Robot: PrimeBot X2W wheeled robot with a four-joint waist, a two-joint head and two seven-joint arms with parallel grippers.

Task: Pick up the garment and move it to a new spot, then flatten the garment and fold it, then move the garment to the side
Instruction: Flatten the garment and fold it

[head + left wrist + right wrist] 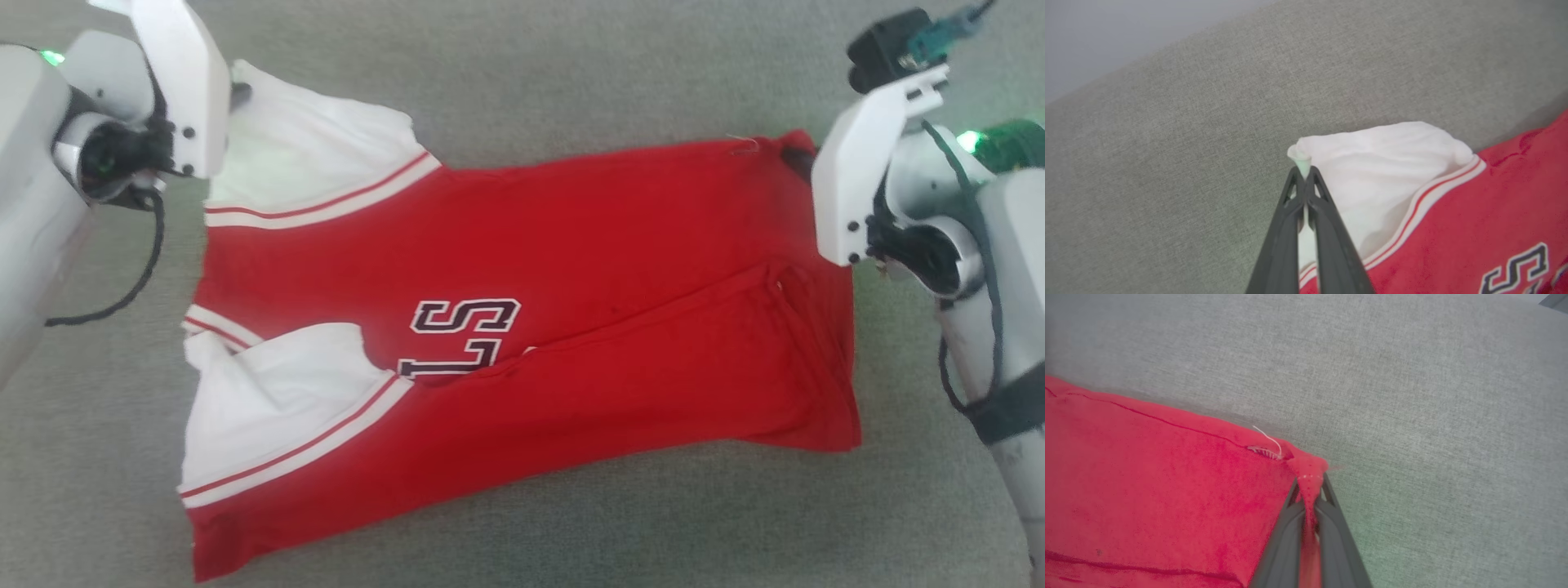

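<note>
My left fingers point(1284, 232) pinch the white sleeve point(1372, 163). My right fingers point(1282, 539) pinch a red corner point(1308, 465). The garment point(620, 245) lies spread but bumpy. Smoothing and folding are not done yet.

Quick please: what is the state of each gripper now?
Left gripper: shut on the garment, at a white sleeve tip.
Right gripper: shut on the garment, at a red corner.

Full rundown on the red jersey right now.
The garment is a red shirt with white short sleeves, striped trim and black white-outlined lettering. It lies sideways, wrinkled, its near edge folded over, on grey fabric. The left end effector pinches a white sleeve tip; the right end effector pinches a red hem corner.
</note>
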